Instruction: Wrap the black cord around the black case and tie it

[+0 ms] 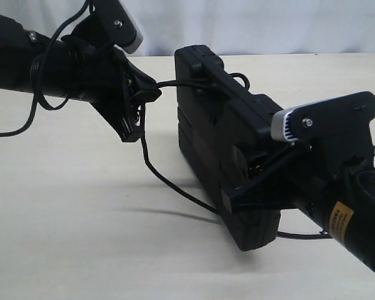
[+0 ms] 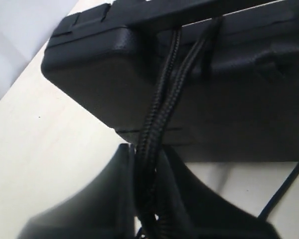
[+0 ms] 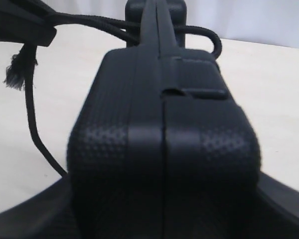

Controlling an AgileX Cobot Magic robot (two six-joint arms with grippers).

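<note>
Black on black here: I've got the black case (image 1: pixel 219 125) upright on its long edge over the middle of the cream table (image 1: pixel 81 237), and my right gripper (image 1: pixel 240 187) is clamped across its near end. My left gripper (image 1: pixel 151 94), just left of the case's far end, is pinched shut on two strands of the black cord (image 2: pixel 158 109), which run taut to the case's top edge. From that claw a loose length drops to the table and trails right, passing beneath the case.
</note>
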